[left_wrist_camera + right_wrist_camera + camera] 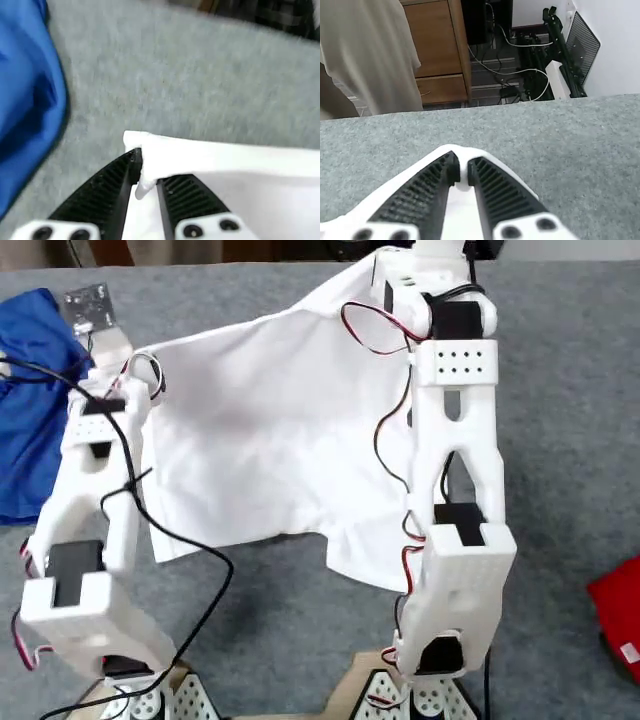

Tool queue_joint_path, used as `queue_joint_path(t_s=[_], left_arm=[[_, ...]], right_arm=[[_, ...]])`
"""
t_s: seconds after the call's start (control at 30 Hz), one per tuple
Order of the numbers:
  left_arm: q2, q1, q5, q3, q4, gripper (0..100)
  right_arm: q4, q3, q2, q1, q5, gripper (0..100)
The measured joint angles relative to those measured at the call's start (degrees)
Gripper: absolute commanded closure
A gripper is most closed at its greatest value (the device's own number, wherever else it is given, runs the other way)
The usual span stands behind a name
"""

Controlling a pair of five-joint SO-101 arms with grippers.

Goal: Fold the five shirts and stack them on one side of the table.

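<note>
A white shirt (pixel 270 430) lies spread across the grey table, lifted at its two far corners. My left gripper (pixel 146 172) is shut on the shirt's far left corner (pixel 145 150), near a blue shirt (pixel 30 390) bunched at the table's left edge. My right gripper (pixel 461 172) is shut on the white shirt's far right corner (pixel 462 187), close to the table's far edge. In the high view the left arm (pixel 90 500) and the right arm (pixel 455 440) reach out on either side of the white shirt.
A red shirt (pixel 618 610) lies at the right edge of the table (pixel 560 420). The blue shirt (pixel 25 100) lies just beside my left gripper. Beyond the far edge stand a wooden cabinet (pixel 440 50) and cables (pixel 520 65).
</note>
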Motion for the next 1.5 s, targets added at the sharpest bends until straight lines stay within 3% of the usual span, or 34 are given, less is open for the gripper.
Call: queue_joint_path(t_s=[0.2,0.6,0.8,1.0,1.23,1.5], left_arm=[[0.7,0.0,-5.6,-5.0,17.9,98],[0.7,0.0,-13.4,-5.1,40.8,98],[-4.0,1.3,-13.4,5.8,40.9,98],[-22.6,6.8,-13.5,27.4,30.9,98],[-44.4,7.1,-13.5,45.8,26.5,98],[-48.3,7.1,-18.0,49.0,26.1,98]], right_arm=[[7.5,0.0,0.0,0.0,1.9,99.4],[31.6,0.0,-0.6,0.0,6.1,99.4],[41.5,0.0,-4.5,0.0,7.3,99.4],[44.9,3.7,-7.0,0.0,8.4,99.4],[44.5,23.8,-18.5,0.0,10.0,99.4],[34.4,53.9,-39.0,0.0,12.6,99.4]])
